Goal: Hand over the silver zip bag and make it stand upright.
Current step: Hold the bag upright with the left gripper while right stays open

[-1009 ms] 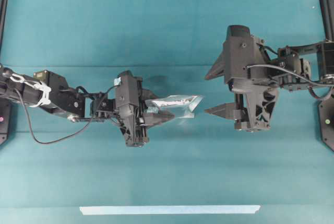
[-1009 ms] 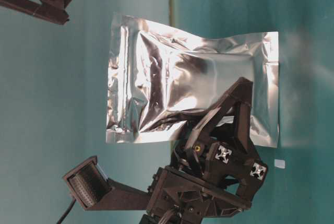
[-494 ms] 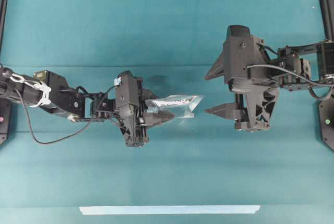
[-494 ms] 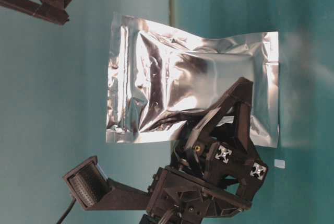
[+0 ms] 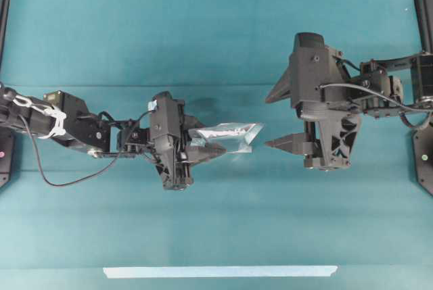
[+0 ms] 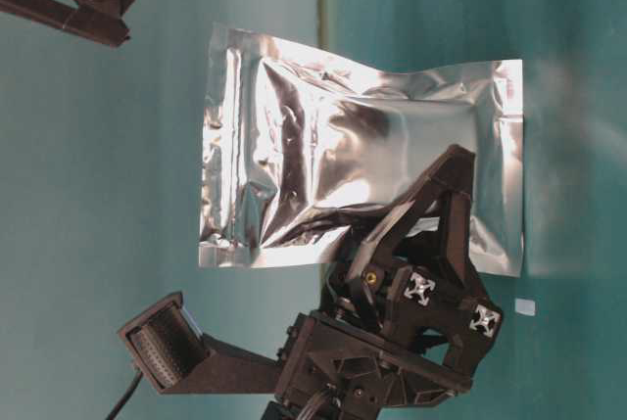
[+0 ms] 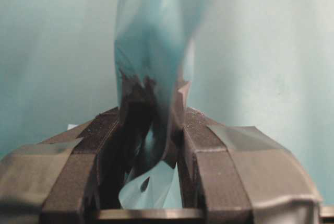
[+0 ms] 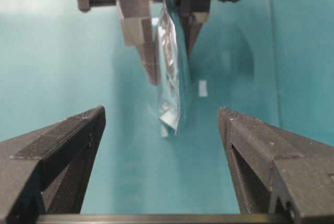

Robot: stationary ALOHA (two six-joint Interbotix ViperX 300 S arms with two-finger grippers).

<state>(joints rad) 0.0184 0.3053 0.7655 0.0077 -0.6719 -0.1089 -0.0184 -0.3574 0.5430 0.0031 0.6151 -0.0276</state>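
pointing its long side at the right gripper (image 5: 279, 119), whose jaws gape wide just beyond it, the silver bag (image 5: 226, 134) is pinched by the left gripper (image 5: 211, 148).

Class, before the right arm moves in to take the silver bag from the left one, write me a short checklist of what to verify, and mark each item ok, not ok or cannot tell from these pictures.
1. Left hand pinches the silver bag: ok.
2. Right hand open wide enough to take it: ok.
3. Bag's free end points at the right hand, with a gap between them: ok.
4. Bag lines up between the right hand's fingers in the wrist view: ok.
5. Bag held clear of the table: cannot tell.
6. Which end carries the zip strip: cannot tell.
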